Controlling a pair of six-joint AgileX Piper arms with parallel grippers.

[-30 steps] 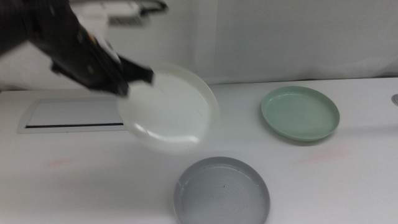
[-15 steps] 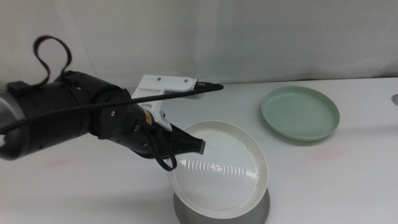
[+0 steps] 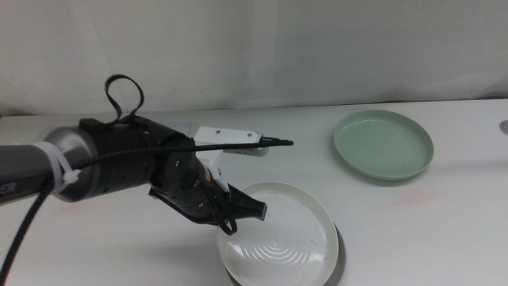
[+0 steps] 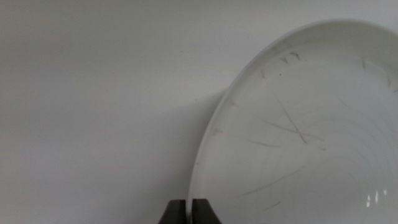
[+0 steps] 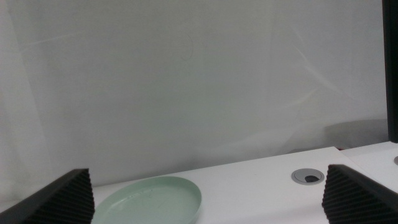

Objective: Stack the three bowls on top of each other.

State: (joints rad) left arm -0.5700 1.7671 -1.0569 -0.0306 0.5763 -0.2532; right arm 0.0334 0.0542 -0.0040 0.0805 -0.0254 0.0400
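My left gripper (image 3: 248,211) is shut on the back-left rim of the white bowl (image 3: 279,238). It holds the bowl almost level, right over the light grey bowl (image 3: 339,260), of which only a thin sliver shows. I cannot tell whether the two touch. In the left wrist view the shut jaws pinch the white bowl's (image 4: 298,124) rim. The mint green bowl (image 3: 383,144) sits alone at the back right and also shows in the right wrist view (image 5: 149,199). My right gripper (image 5: 205,180) is open and empty, away from that bowl and out of the middle view.
A round cable hole (image 5: 306,176) in the tabletop lies beyond the mint bowl, at the right edge of the middle view (image 3: 504,125). A white curtain backs the table. My left arm (image 3: 103,167) and its cable cover the table's left middle.
My left gripper has carried the white bowl from the back left down to the front centre, lowering and levelling it over the grey bowl, which is now almost fully covered.
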